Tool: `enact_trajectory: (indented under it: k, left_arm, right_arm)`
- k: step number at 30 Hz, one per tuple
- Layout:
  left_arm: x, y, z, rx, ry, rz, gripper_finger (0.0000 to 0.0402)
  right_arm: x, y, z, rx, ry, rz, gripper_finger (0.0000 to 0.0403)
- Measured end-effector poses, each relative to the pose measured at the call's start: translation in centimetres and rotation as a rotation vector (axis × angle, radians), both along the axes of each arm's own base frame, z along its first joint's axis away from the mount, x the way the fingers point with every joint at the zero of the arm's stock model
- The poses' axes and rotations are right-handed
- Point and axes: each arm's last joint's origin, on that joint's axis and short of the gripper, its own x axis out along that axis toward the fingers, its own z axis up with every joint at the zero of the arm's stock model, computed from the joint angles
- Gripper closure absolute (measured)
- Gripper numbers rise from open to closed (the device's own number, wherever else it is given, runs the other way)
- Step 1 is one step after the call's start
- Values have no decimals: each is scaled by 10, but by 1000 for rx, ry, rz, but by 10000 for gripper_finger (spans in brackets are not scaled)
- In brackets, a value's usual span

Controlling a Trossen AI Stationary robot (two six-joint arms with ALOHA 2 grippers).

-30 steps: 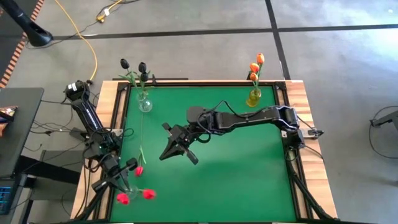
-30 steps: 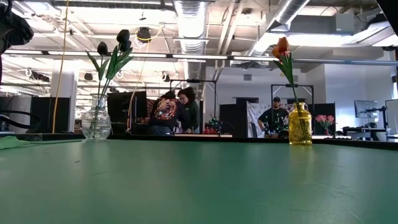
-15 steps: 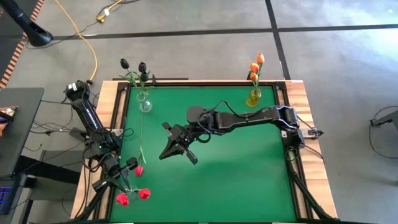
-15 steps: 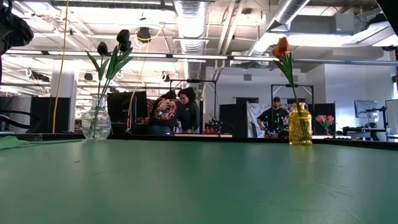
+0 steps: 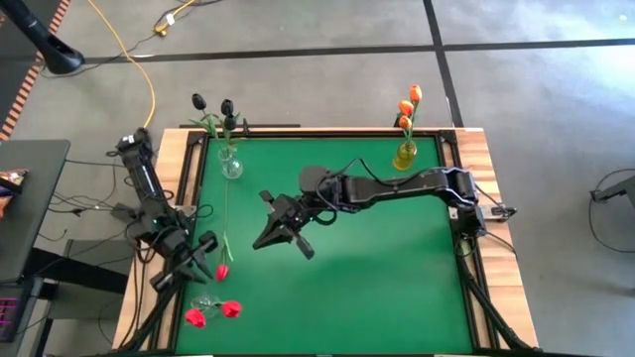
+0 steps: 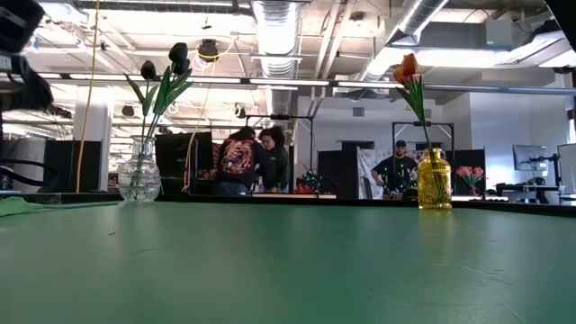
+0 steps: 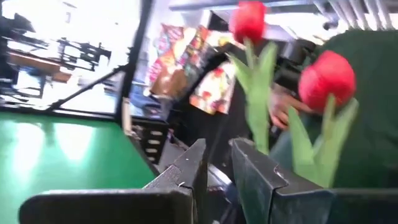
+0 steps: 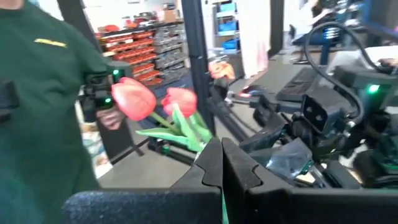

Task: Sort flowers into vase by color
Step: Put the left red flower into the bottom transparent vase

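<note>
**Table** (image 5: 347, 288): green top, read as a clock face from above. Sorting looks nearly finished, with one flower left out.

**Vases, three:**
- Clear vase (image 5: 230, 165), 11 o'clock corner: black tulips (image 5: 228, 106), at least two heads, upright.
- Yellow vase (image 5: 405, 156), 1 o'clock corner: orange tulips (image 5: 407, 107), three heads by the high view.
- Third vase (image 5: 206, 300), 7 o'clock corner: clear and barely made out. It has two red tulips (image 5: 230, 309), heads leaning toward the table edge.

**Loose tulip** (image 5: 221, 271), 8 o'clock: red head, long stem running toward 11 o'clock. It is outside any vase and appears to lie on the table. Judged the last item, bound for the 7 o'clock vase.

**Left pincer** (image 7: 219, 146), 8 o'clock edge, just beside the loose tulip's head. The jaws stand a narrow gap apart and nothing shows between them. Whether it touches the stem cannot be told. The two red heads stand beyond it in its own view.

**Right pincer** (image 8: 221, 146), table centre, above the cloth. The fingers are pressed together with nothing between them, and the arm waits.
</note>
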Motion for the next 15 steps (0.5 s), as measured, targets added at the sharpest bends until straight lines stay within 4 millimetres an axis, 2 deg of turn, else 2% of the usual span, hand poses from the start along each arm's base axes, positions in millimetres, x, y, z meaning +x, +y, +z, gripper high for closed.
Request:
enact_trajectory:
  k: [4,9,15]
  left_arm:
    - [-2,10,7,2,27,88,338]
    - [-7,29,39,87,172,208,338]
    - [-13,53,71,169,343,328,338]
  right_arm:
    - [-3,-3,4,5,11,-33,382]
    - [-11,-12,7,-7,108,-88,382]
    - [-38,-28,16,-210,236,-237,382]
